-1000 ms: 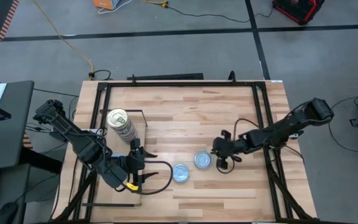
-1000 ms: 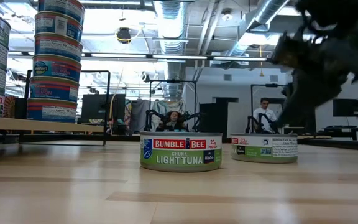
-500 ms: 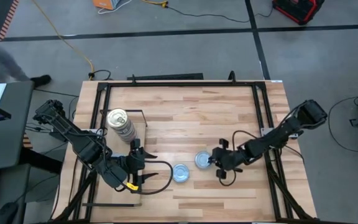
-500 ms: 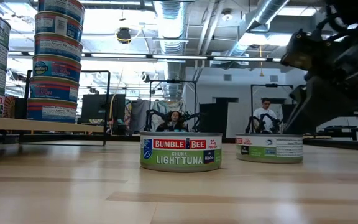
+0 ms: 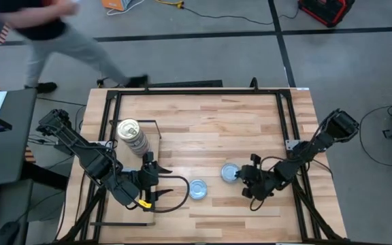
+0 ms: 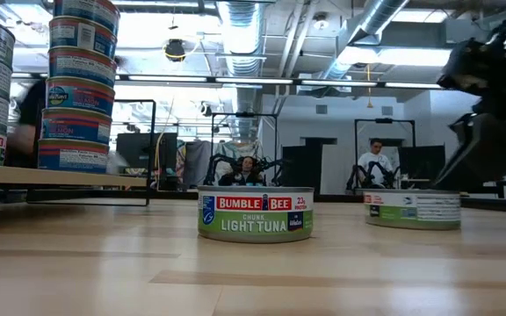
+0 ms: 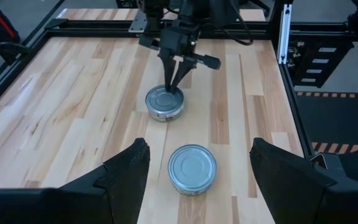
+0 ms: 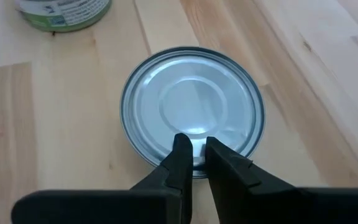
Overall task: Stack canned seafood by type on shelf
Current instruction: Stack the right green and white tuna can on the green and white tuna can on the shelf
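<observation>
Two flat round tins of canned seafood lie on the tabletop. Both have a green-and-white label and a pale blue-silver top [image 8: 191, 106] [image 5: 231, 172]. My right gripper [image 8: 194, 148] [image 5: 241, 176] stands on the right-hand tin with its fingers all but shut. My left gripper [image 7: 197, 149] [image 5: 155, 182] hovers open, facing the left-hand tin [image 7: 191, 168]. A stack of tins [image 5: 131, 134] [image 6: 79, 88] stands on the shelf [image 6: 60, 176] at the left. My right gripper sets its two fingertips [image 8: 181, 149] on the tin's top just inside the rim [image 8: 194, 163], on the side nearest the gripper. The fingers slant down from the table's right and near side. The tin stays flat on the table.
A black frame [image 5: 288, 122] runs round the tabletop. A person [image 5: 53, 27] walks past the far left corner, off the table. Bare wood lies between the two tins and the far edge.
My right gripper has moved toward the table's near and right edges and sunk lower. The right-hand tin under its fingertips has slid along the table toward the right edge, away from the left-hand tin. A person has walked into the far left.
</observation>
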`<state>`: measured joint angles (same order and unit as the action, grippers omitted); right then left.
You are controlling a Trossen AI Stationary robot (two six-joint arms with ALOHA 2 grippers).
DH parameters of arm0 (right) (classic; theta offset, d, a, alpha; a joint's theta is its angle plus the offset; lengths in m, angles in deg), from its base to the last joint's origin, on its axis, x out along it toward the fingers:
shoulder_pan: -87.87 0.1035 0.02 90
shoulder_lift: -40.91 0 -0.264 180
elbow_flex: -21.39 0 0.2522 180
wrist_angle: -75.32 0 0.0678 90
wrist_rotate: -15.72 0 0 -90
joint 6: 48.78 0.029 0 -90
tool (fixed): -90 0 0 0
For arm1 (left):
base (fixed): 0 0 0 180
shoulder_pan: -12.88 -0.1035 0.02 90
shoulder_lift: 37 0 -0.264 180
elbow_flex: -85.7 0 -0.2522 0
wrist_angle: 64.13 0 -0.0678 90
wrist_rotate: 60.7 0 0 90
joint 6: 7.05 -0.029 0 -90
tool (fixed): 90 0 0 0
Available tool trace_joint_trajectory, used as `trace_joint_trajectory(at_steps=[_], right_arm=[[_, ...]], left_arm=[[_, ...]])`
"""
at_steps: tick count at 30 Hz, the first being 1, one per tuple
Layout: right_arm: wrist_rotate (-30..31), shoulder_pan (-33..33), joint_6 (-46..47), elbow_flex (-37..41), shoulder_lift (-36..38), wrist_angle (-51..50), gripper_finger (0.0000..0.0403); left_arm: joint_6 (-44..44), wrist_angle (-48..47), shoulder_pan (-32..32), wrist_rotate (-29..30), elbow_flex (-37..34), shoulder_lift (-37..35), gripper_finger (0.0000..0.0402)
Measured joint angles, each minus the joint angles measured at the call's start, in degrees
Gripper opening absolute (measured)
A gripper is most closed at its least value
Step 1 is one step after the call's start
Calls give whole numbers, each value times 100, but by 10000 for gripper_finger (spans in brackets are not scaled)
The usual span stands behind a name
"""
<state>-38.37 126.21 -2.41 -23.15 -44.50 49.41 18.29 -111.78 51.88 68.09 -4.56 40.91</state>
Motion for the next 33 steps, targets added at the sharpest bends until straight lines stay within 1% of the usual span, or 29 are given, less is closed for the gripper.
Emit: trace_joint_trajectory(at_steps=[4, 9, 14, 17, 18, 22, 25, 27, 29, 33], right_arm=[[123, 238, 185, 6, -6, -73, 83], [356, 303, 48, -27, 69, -51, 83], [262, -21, -559, -380, 513, -380, 83], [228, -308, -587, -610, 915, -713, 83], [111, -434, -587, -620, 1034, -847, 83], [-788, -1048, -586, -610, 1353, -1202, 84], [-1312, -1376, -707, -443, 1388, -1192, 100], [-1713, -1561, -765, -415, 1379, -1164, 123], [-2060, -1696, -782, -417, 1375, -1111, 154], [-2372, -1872, -740, -417, 1373, -1098, 221]], left_arm=[[-47, 5, 0, 2, 0, 0, 265], [-61, 13, 0, 23, 0, 0, 265], [-47, 26, 0, 28, 0, 0, 265], [-39, 28, 0, 28, 0, 0, 265], [-38, 24, 0, 28, 0, 0, 265], [-37, 24, 0, 11, 0, 0, 265], [-106, 22, 0, 4, 0, 0, 265], [-156, 21, 0, 4, 0, 0, 265], [-201, 21, 0, 2, 0, 0, 265], [-218, -10, 0, 2, 0, 0, 265]])
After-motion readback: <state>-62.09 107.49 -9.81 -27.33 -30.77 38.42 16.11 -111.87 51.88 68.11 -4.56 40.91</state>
